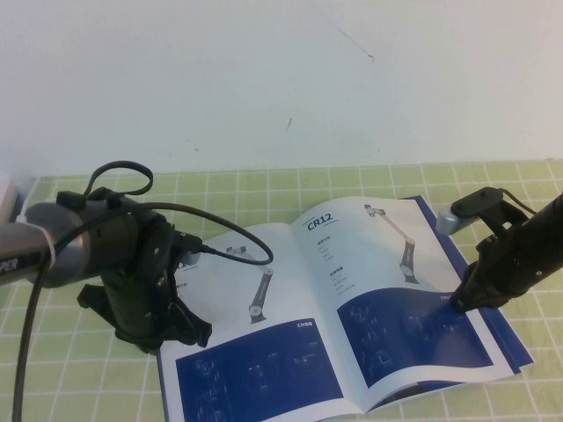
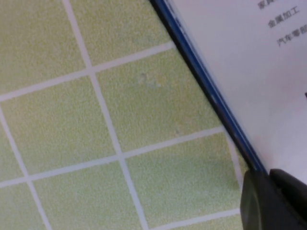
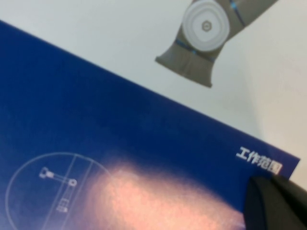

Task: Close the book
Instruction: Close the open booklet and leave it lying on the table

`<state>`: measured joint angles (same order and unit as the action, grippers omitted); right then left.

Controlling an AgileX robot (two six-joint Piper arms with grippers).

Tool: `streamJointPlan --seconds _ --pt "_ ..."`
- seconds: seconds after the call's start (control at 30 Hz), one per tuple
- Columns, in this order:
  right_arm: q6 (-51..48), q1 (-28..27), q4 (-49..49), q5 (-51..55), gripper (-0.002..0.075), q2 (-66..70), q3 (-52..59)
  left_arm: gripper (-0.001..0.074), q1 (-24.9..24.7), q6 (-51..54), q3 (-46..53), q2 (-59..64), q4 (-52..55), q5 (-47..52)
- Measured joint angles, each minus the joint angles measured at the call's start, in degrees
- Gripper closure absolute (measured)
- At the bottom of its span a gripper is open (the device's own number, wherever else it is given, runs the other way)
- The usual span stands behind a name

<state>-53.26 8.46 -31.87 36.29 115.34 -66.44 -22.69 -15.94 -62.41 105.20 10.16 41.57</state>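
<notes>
Resting my right gripper on the near-right part of the open book, which lies flat on the green gridded mat. My left gripper sits low at the book's left edge. I cannot tell how far either is open or whether it grips anything. The left wrist view shows the blue cover edge against bare mat. Only the right wrist view shows the blue printed panel close up. A black cable loops over the left page, and my left arm hides that page's outer edge.
</notes>
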Motion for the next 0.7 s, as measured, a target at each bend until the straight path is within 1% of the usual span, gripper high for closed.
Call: streamJointPlan --seconds 0.7 --pt "1.5 0.0 0.4 0.2 0.0727 0.1 -0.4 0.0738 0.0 -0.9 -0.7 2.3 2.8 3.0"
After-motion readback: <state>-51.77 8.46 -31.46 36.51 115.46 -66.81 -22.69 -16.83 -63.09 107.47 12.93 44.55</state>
